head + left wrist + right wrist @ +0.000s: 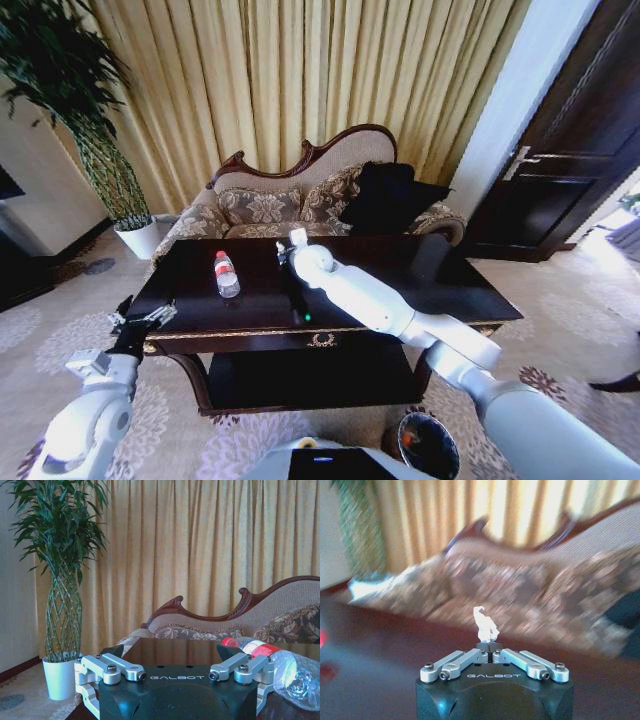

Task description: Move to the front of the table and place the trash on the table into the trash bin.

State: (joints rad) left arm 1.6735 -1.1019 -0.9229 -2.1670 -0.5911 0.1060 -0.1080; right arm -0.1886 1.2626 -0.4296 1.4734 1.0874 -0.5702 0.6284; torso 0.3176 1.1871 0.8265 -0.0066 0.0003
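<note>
One scrap of crumpled white paper point(485, 625) sits pinched in the right gripper's point(488, 647) closed fingers above the dark surface point(420, 265), the bottle point(226, 274) lying near the left gripper point(140, 322), whose fingers are spread.

I am standing in a formal sitting room: a carved floral sofa point(300, 195), gold curtains point(300, 70), patterned carpet point(40, 345), a potted plant point(110, 160) and a dark door point(575, 130) are surrounding my glossy worktop point(450, 280).
</note>
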